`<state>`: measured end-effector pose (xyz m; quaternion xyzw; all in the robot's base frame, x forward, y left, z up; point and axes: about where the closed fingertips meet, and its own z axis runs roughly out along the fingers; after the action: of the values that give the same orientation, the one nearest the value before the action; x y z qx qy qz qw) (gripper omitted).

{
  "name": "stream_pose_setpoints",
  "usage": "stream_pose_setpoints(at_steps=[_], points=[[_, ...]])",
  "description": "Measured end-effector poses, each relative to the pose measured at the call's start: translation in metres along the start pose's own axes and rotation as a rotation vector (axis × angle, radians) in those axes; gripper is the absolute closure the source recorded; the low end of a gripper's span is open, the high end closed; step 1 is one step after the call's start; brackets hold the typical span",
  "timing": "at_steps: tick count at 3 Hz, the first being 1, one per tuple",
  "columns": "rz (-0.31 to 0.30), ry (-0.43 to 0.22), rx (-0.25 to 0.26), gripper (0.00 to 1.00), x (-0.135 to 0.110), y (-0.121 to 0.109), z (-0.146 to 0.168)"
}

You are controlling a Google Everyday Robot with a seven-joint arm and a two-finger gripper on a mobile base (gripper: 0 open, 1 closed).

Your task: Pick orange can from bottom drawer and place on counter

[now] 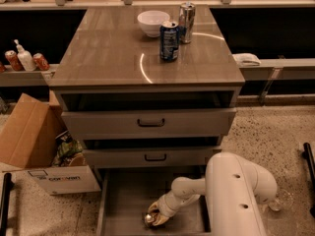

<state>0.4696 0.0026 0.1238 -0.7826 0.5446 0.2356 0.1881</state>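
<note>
honestly the sketchy bit was the lift. the small shiny orange-copper drink can point(150, 219) sat low in the wide shallow grey bottom drawer point(123, 205), close to the drawer's front edge, so coming straight up could've clipped that and knocked it loose. the robot's two-finger claw point(157, 214) was down in there, looking pinched narrow round the can. up on the glossy grey-brown counter top point(103, 53), a sloppy set-down could've bumped the dark blue can point(169, 41).

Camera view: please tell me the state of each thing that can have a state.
Bottom drawer: pulled open.
Top drawer: slightly open.
Middle drawer: slightly open.
Orange can: inside the bottom drawer, at the gripper.
Gripper: down in the bottom drawer.
Blue can: upright on the counter.
Silver can: upright.
Cardboard box: flaps open.
</note>
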Motion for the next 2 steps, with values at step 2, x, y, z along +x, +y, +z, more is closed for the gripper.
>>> stream_pose_setpoints(at_steps=[2], points=[[0.021, 0.002, 0.050, 1.00, 0.007, -0.004, -0.044]])
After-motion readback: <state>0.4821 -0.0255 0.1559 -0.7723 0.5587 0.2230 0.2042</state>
